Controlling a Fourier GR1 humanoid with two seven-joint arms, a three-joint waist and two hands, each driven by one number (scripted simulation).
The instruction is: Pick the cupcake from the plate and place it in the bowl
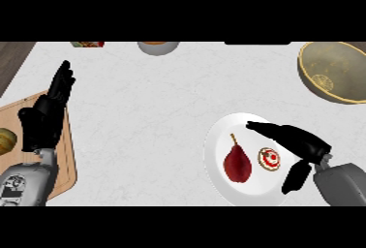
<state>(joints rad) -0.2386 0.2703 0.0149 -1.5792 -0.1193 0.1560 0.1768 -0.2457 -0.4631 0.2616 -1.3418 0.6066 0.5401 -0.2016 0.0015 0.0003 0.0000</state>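
White counter [157, 111] holds a plate [221, 135] where the cupcake [269, 159] sits at nine o'clock of the right hand [300, 145], fingers spread over it, nothing pinched.

No words, numbers or brand names can be read anywhere. One mark is a red swirl on the white top of the cupcake [269, 159], just left of the right hand [304, 143]. It is a pattern, not a letter or a sign.
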